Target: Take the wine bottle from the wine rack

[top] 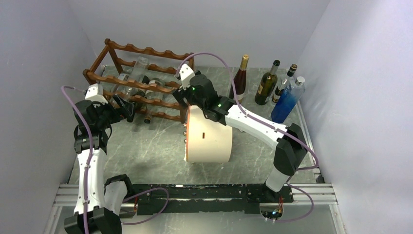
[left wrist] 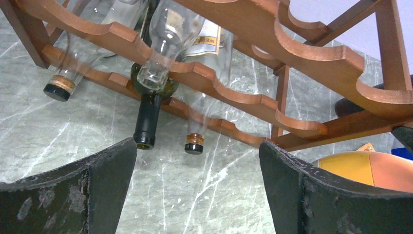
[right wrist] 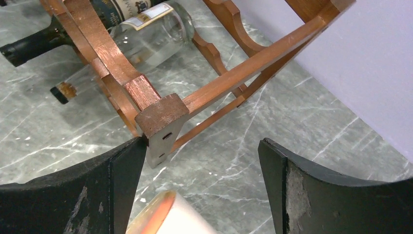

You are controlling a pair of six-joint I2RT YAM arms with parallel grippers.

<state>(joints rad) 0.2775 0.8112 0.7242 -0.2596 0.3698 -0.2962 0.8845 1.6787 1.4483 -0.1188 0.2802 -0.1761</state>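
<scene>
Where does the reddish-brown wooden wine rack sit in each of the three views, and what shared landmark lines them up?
Top external: the reddish-brown wooden wine rack stands upper left, beyond both arms.
Left wrist: its scalloped rails cross the top, bottles lying in them.
Right wrist: its corner post is centre-left, rails running to the top edge.
Shared landmark: the grey marbled tabletop under the rack.

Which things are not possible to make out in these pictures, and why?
Top external view: how many bottles lie in the wine rack; clear glass, small, crossed by rails.
Top external view: the jaws of the right gripper; the right arm covers them.
Left wrist view: the dark bottle beyond its neck; rails and the top edge hide it.
Right wrist view: the cream cylinder; only its rim shows, at the bottom edge.
</scene>
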